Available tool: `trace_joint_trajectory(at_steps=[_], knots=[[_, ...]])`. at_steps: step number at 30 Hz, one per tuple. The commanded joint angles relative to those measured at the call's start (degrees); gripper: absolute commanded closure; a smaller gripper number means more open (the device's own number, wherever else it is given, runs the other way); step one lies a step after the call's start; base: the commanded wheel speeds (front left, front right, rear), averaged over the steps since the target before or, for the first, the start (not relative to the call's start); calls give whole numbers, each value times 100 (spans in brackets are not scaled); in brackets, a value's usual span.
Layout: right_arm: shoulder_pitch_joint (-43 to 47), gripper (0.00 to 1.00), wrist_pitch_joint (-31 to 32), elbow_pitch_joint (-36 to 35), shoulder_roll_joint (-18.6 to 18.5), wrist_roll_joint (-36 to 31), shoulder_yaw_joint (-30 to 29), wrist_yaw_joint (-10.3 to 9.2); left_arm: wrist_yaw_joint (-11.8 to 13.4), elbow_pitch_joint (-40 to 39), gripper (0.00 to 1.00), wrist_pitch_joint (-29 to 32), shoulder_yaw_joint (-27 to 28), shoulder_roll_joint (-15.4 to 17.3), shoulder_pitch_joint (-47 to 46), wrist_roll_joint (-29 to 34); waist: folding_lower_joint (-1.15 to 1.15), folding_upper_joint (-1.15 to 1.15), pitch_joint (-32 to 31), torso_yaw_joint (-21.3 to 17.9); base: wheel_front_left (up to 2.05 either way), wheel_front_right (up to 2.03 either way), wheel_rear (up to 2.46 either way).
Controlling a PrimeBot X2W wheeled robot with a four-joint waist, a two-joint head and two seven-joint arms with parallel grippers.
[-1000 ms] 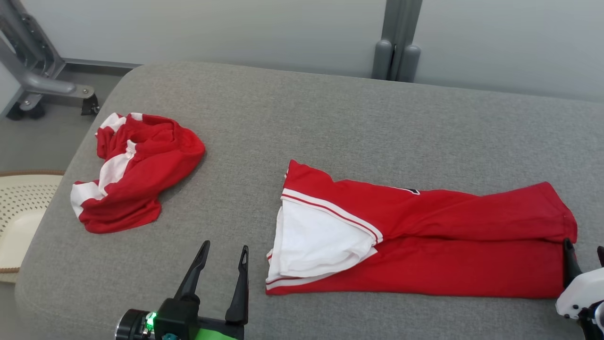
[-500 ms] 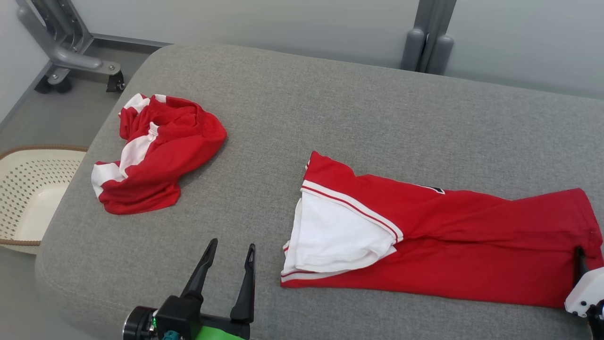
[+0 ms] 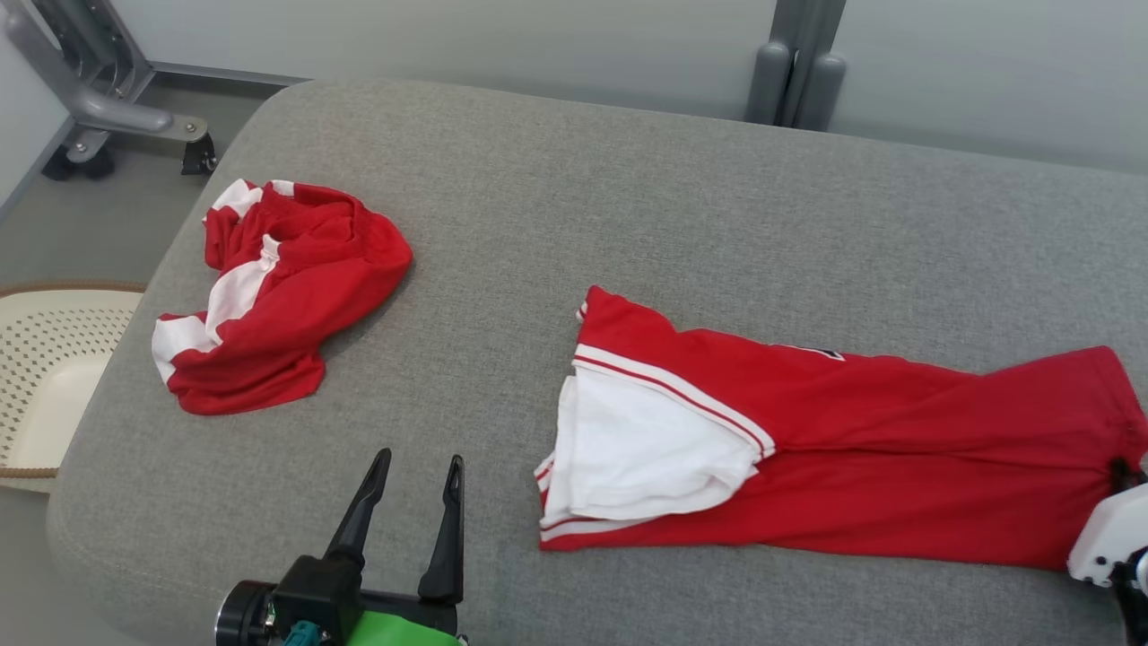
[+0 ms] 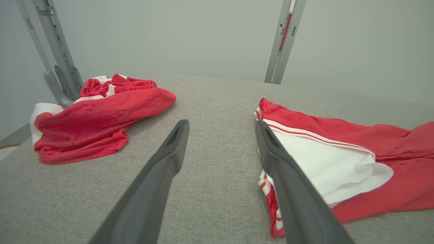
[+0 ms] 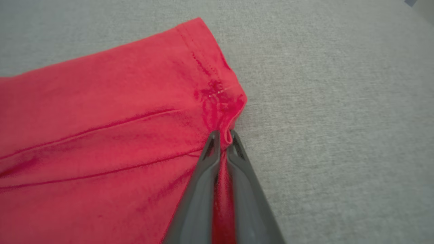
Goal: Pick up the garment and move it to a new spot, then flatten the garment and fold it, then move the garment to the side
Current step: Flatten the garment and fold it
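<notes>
A red garment (image 3: 852,440) with a white inner panel and striped trim lies folded lengthwise on the grey cushion (image 3: 628,206), across the middle and right. My right gripper (image 5: 223,135) is shut on its far right hem, pinching a fold of red cloth (image 5: 217,101) between the fingertips; in the head view that gripper (image 3: 1119,468) sits at the right edge of the garment. My left gripper (image 3: 414,468) stands open above bare cushion, just left of the garment's white end (image 4: 325,166), holding nothing.
A second red and white garment (image 3: 278,296) lies crumpled at the cushion's left. A cream perforated basket (image 3: 45,377) stands on the floor off the left edge. Grey metal frame legs (image 3: 99,99) and a post (image 3: 794,63) stand behind the cushion.
My right gripper has closed on the garment's right hem. The head camera has shifted, so the whole picture moved. The left gripper stays open in about the same place.
</notes>
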Motion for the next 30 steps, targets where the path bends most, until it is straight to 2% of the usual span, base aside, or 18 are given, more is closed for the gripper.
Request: trace_joint_trajectory(at_steps=[1, 9, 12, 15, 20, 27, 30], knots=[[164, 100, -30, 86, -222, -113, -69, -40, -25, -15, 0, -1, 48, -30, 23, 65, 0, 0, 9, -72, 0, 0, 0], [11, 100, -168, -216, -941, -826, -333, -29, -109, -64, 0, -1, 269, -51, 104, 121, 0, 0, 96, -425, 0, 0, 0], [-87, 100, -104, -479, -1091, -1179, -398, -28, -170, -82, 0, -1, 358, -54, 103, 96, 0, 0, 120, -592, 0, 0, 0], [-180, 100, 14, -853, -1059, -1464, -451, -27, -219, -74, 0, -1, 435, -58, 92, 122, 0, 0, 97, -713, 0, 0, 0], [-114, 100, 379, -1925, -619, -1862, -381, -27, -267, -15, 0, -1, 455, -69, 101, 175, 0, 0, -25, -848, 0, 0, 0], [623, 100, 1199, -4161, 376, -2081, -60, -27, -306, 68, 0, 0, 420, -78, 150, 189, 0, 0, -200, -785, 0, 0, 0], [973, 100, 1492, -5027, 686, -2068, 171, -26, -294, 86, 0, -1, 442, -80, 175, 239, 0, 0, -231, -680, 0, 0, 0]])
